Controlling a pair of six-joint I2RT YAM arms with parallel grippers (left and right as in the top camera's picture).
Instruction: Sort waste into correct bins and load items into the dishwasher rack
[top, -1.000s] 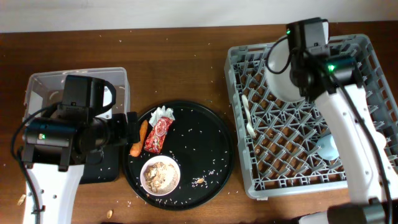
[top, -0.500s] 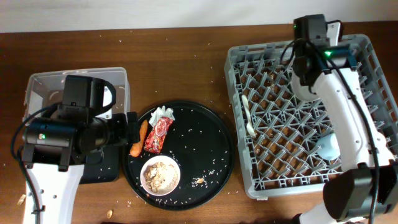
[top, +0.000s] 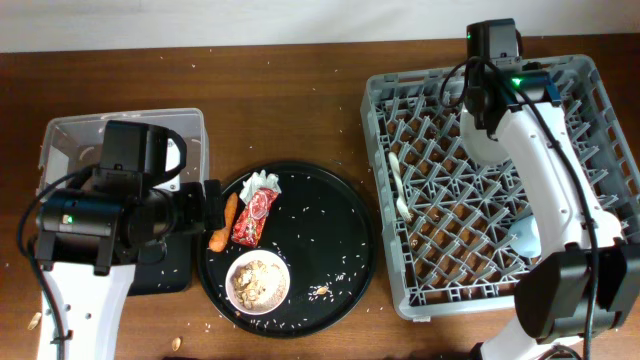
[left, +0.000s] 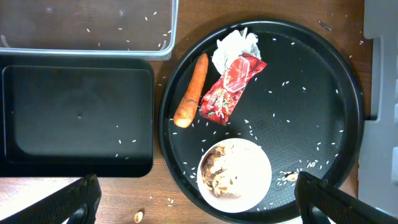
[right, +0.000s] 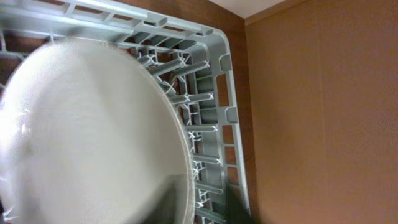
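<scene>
In the left wrist view the orange carrot (left: 191, 90), red wrapper (left: 232, 88) and white tissue (left: 235, 45) lie on the round black tray (left: 323, 93). A white bowl (left: 235, 176) with beige scraps sits near its front. My left gripper (left: 199, 211) is open and empty, above the round tray's left side. The clear tub (left: 87, 25) and the shallow black tray (left: 74, 118) lie to the left. My right gripper (right: 202, 205) is starting to open at the rim of the pale plate (right: 87, 130), which stands on edge in the grey rack (top: 570, 90).
A white fork (top: 399, 188) lies in the rack's left part and a pale blue cup (top: 527, 238) lies at its right side. Rice grains are scattered over the round tray (top: 340, 250) and the wooden table (top: 300, 100).
My right arm has carried the plate toward the rack's far right part and turned it more on edge. The left arm has not moved.
</scene>
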